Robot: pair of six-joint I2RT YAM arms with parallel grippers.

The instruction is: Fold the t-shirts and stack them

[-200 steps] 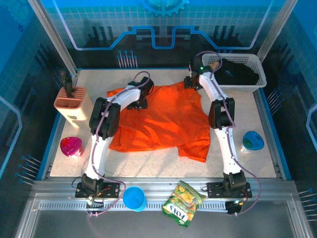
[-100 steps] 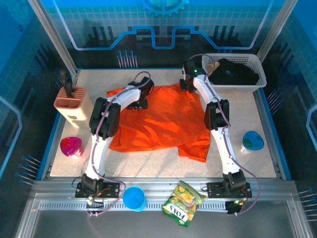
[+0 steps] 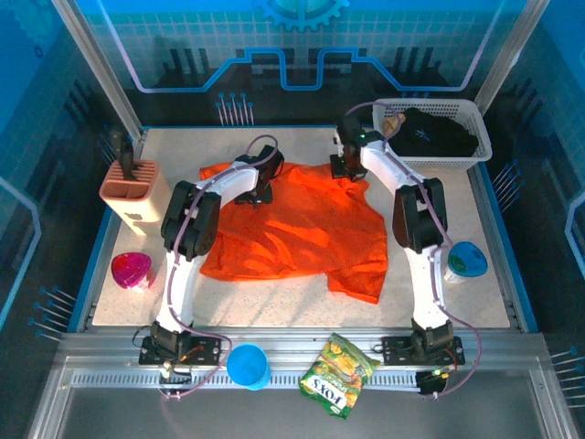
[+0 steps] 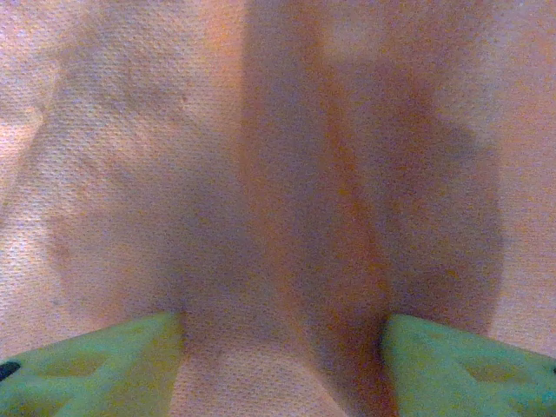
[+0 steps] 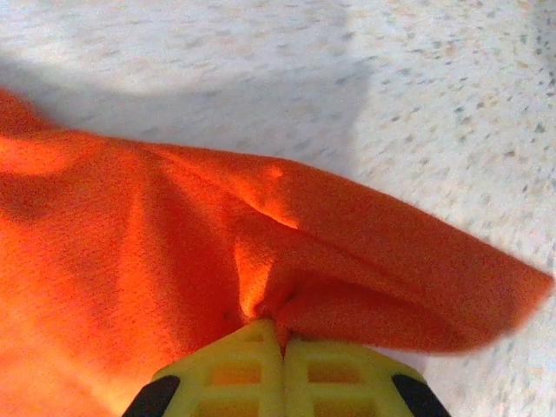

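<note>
The orange t-shirt is spread on the table; its far corner is pinched by the right gripper, jaws closed on it. The left gripper is held over the cloth, jaws wide.

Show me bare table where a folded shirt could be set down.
Bare table runs along the near edge, between the pink container and the hem of the orange t-shirt. Another patch lies between the basket and the blue-lidded cup. The middle is crowded by shirt, left arm and right arm.
</note>
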